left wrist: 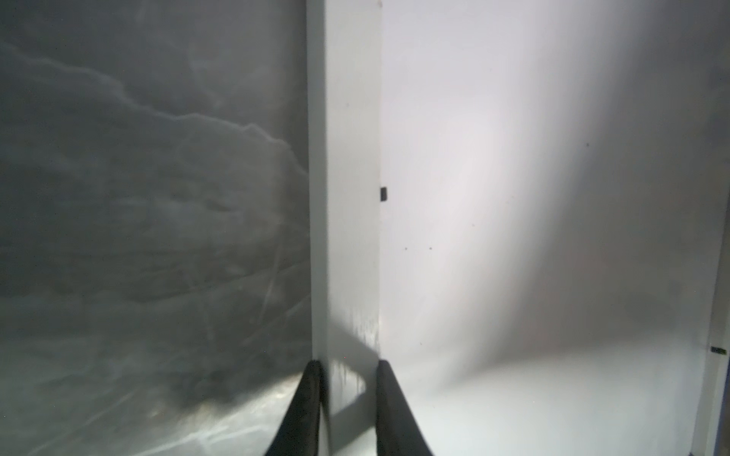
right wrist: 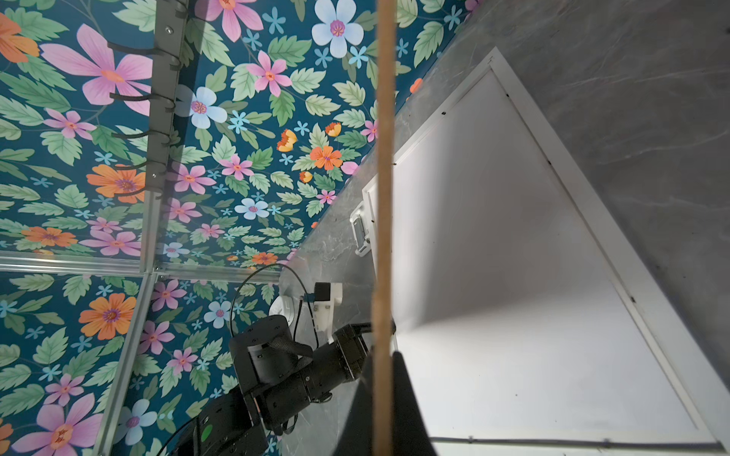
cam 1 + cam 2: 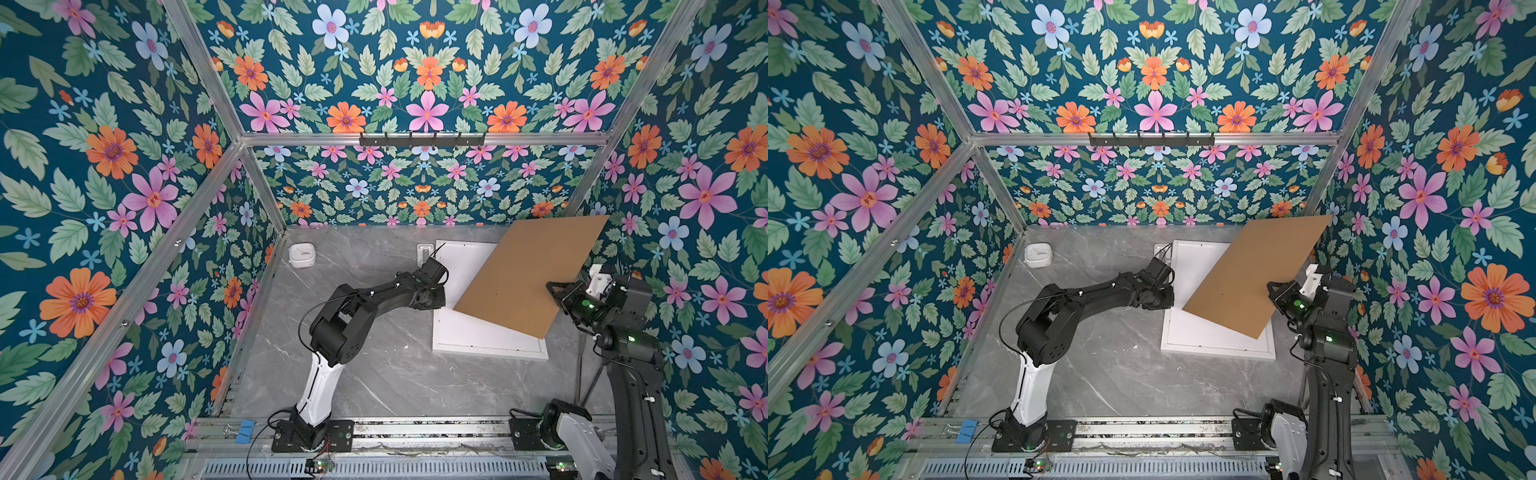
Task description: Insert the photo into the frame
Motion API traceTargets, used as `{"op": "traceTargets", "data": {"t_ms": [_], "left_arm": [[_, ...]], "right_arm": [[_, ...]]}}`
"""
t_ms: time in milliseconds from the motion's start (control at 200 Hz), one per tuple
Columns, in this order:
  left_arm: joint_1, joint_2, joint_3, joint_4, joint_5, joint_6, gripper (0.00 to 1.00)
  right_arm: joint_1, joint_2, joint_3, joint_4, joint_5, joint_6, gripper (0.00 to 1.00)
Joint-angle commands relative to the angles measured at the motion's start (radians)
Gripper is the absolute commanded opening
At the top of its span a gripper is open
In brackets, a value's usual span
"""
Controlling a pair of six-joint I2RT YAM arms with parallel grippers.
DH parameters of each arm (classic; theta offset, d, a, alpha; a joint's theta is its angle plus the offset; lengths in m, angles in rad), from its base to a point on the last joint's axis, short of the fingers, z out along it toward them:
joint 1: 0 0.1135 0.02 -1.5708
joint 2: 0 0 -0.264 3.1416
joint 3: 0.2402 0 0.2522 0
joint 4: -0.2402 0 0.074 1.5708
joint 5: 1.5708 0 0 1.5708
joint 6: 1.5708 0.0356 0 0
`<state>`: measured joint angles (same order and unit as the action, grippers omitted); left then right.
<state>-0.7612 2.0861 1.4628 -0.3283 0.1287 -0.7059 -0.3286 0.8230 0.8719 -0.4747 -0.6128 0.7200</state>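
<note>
The white frame (image 3: 490,348) (image 3: 1217,352) lies flat on the grey table, right of the middle, and the face inside its rim is plain white. My left gripper (image 3: 443,293) (image 3: 1172,296) is shut on the frame's left rim (image 1: 347,197), one finger on each side of it. A brown backing board (image 3: 528,274) (image 3: 1254,274) slopes up over the frame's right half. My right gripper (image 3: 555,289) (image 3: 1273,289) is shut on its right edge, seen end-on in the right wrist view (image 2: 384,197). The photo is out of view.
A small white square device (image 3: 302,255) (image 3: 1038,254) stands at the back left of the table. A white fitting (image 3: 424,252) lies by the frame's far left corner. A black hook rail (image 3: 422,139) hangs on the back wall. Floral walls close in on three sides.
</note>
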Motion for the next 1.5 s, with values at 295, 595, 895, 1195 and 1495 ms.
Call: {"op": "traceTargets", "data": {"t_ms": [295, 595, 895, 1195, 1495], "left_arm": [[0.057, -0.126, -0.165, -0.065, -0.035, -0.011, 0.18], [0.119, -0.191, -0.239, -0.121, -0.046, 0.123, 0.19], [0.172, -0.254, -0.323, -0.108, -0.015, 0.183, 0.21], [0.187, -0.288, -0.310, -0.108, 0.026, 0.163, 0.41], [0.223, -0.329, -0.321, -0.090, 0.099, 0.154, 0.49]], "right_arm": [[0.010, 0.034, -0.080, 0.222, -0.234, 0.032, 0.00], [0.135, 0.093, -0.051, 0.181, -0.282, -0.067, 0.00], [0.190, 0.194, -0.064, 0.217, -0.344, -0.057, 0.00], [0.255, 0.278, -0.068, 0.261, -0.331, -0.067, 0.00], [0.276, 0.379, -0.068, 0.373, -0.365, -0.033, 0.00]]}}
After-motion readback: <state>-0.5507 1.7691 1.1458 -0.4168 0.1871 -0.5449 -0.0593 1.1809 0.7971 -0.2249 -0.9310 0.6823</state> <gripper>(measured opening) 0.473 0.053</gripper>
